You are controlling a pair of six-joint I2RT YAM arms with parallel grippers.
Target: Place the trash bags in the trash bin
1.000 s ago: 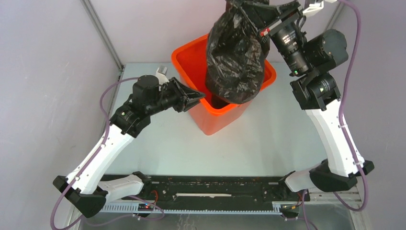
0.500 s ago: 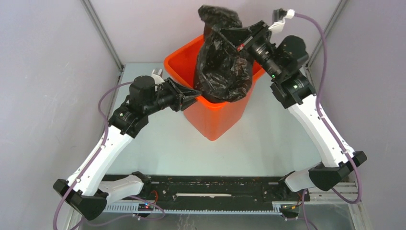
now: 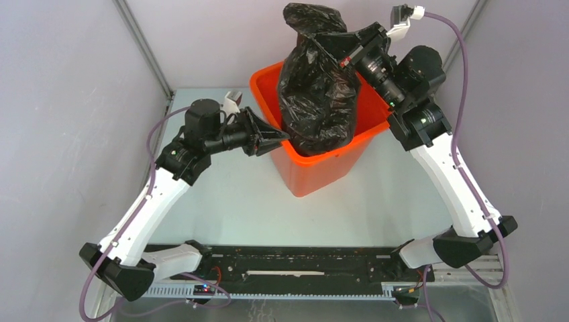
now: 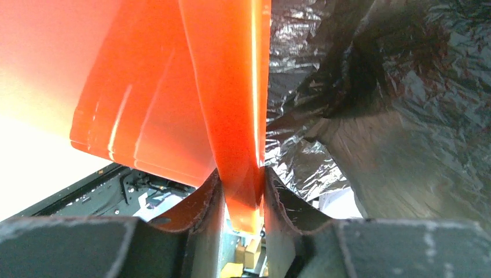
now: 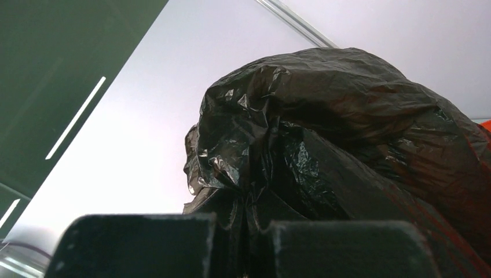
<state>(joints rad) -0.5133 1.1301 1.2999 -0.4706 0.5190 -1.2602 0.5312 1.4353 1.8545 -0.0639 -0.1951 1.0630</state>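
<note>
**Left claw (image 3: 280,139) braces the bin as the bag goes in**

The left claw, nearest to us, is clamped narrow on the near-left rim of the trash bin (image 3: 315,171). Its wrist view shows the orange wall pinched between both pads (image 4: 284,211). We read this grip as a brace: the bin is light and stands free on the table (image 3: 255,201), so a push from the bag could slide or tip it.

Beyond the rim, the trash bag (image 3: 315,100) fills the bin's mouth. Its belly is inside, pressed against the inner wall beside the left claw, while its upper part rises well above the rim. Farthest from us, the right claw (image 3: 329,41) is closed on the gathered neck of the bag, and its own camera shows black film squeezed between the fingers. We think it holds the bag from the top so that the bag hangs long and can be fed down.

Half a second ago the bin and the left claw sat further left; both have shifted right. A second ago the bag was held higher, with its top cut off by the picture's edge. Now the whole bag is in view and its belly sits lower in the mouth. We judge the task to be partly done, since much of the bag is still outside.
</note>
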